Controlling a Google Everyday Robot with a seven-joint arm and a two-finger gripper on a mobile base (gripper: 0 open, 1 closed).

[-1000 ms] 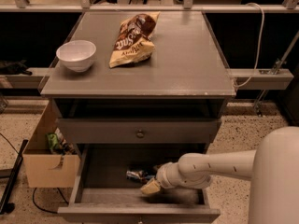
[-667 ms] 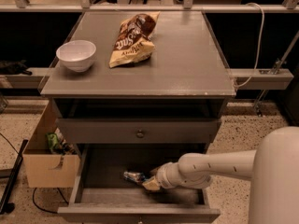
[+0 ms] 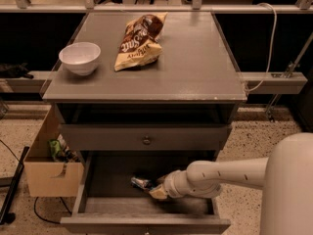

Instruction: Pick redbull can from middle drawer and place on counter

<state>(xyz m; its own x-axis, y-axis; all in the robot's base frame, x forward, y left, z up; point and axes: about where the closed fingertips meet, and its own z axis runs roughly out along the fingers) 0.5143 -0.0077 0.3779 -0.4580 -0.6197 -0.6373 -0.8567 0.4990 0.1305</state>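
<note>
Reaching into the middle drawer (image 3: pixel 110 202), the gripper (image 3: pixel 155 192) touches the redbull can (image 3: pixel 141 182); it has just closed. Centre squarely before lifting toward the counter (image 3: pixel 195 62).

Shiny metal redbull can (image 3: pixel 142 182) beside smooth plastic jaws in the matt wooden middle drawer (image 3: pixel 111 192)
</note>
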